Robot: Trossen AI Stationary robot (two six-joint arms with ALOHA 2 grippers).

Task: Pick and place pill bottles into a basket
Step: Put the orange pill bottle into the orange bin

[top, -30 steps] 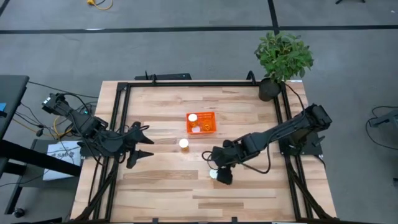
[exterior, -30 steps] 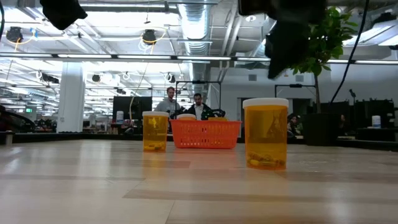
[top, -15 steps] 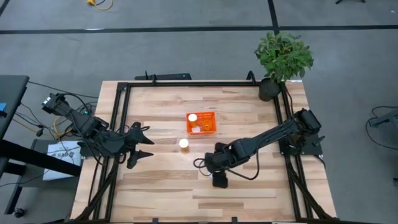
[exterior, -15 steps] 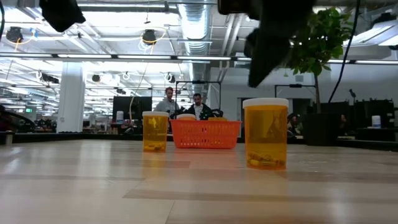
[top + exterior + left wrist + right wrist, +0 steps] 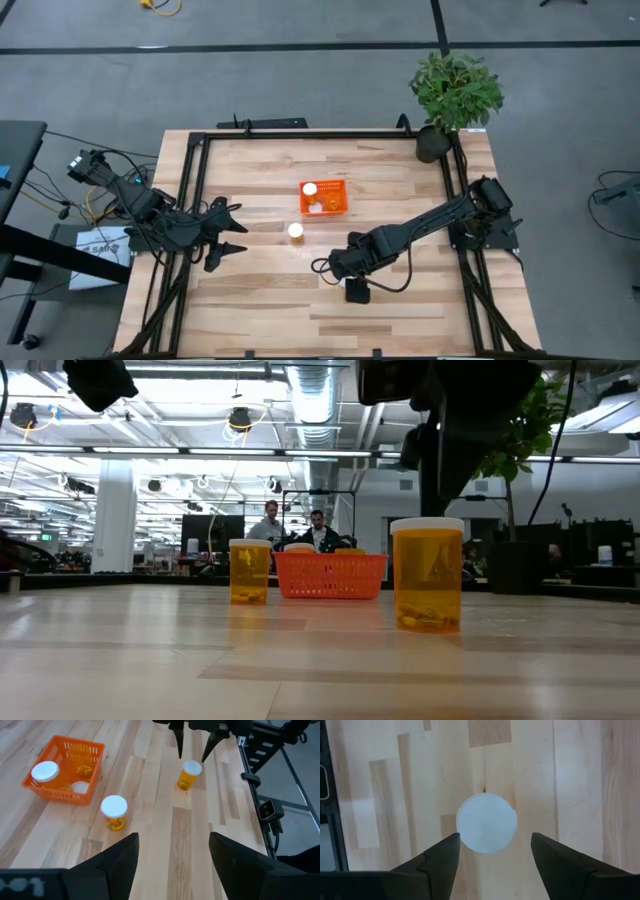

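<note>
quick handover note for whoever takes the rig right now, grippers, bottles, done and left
Right gripper: open, directly above a standing bottle, not gripping yet.
Left gripper: open, empty, waiting at the table's left edge.
Basket: mid-table, two bottles inside.
Done: two of four bottles placed.
Left: the bottle under the right gripper and the one beside the basket, both upright on the table.

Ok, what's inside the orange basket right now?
The basket holds two pill bottles: one upright with its white cap showing, another lower beside it. The pills seem to be inside the bottles; anything under the bottles is covered.
</note>
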